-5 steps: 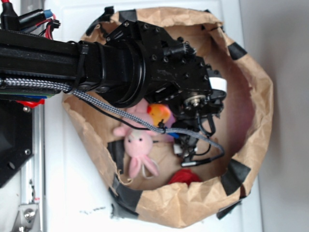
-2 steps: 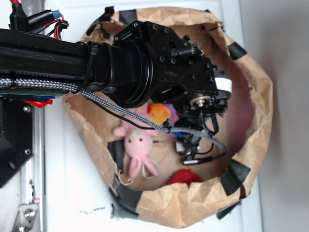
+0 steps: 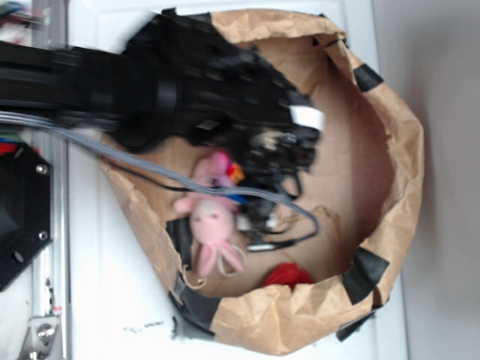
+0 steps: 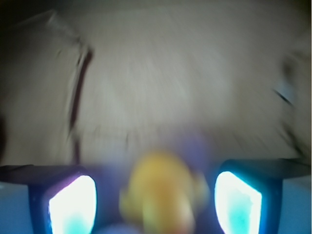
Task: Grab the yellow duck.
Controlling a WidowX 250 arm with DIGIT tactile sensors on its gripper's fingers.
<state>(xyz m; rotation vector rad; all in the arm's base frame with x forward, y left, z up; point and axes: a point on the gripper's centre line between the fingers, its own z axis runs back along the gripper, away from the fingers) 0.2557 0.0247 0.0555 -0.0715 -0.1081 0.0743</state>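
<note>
A white tabletop (image 3: 112,285) is filling the left and lower part of the exterior view, with a small dark scuff mark showing near its lower edge. A plain grey surface (image 3: 450,180) is running down the right side, evenly and softly lit; whether it is wall or floor cannot be told. A metal rail (image 3: 46,300) with bolts is lying along the far left edge beside a black plate (image 3: 19,217), and the wrist view is showing blurred pale brown ground.
</note>
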